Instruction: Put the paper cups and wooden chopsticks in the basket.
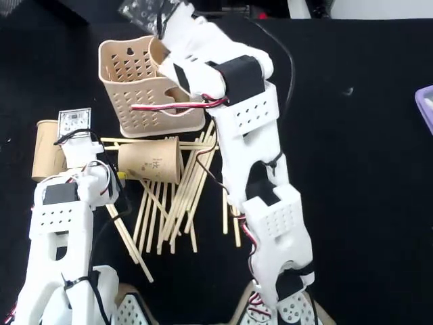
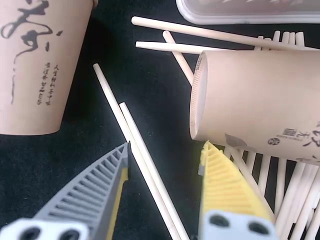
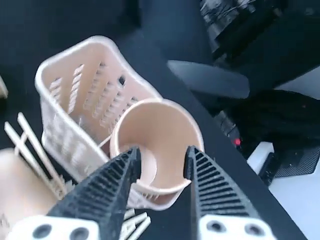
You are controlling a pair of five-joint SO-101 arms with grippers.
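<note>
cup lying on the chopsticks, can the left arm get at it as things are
Probably yes: the left gripper is open beside the rim of the cup, with nothing between them; only loose chopsticks lie under its jaws.

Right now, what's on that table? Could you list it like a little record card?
Basket: beige, perforated, beyond the chopstick pile.
Standing cup: mouth up, apparently inside the basket's corner.
Right gripper: open, just over the standing cup.
Middle cup: on its side, lying across the chopsticks.
Left cup: on its side on the black table.
Left gripper: open, low over chopsticks between those two cups.
</note>
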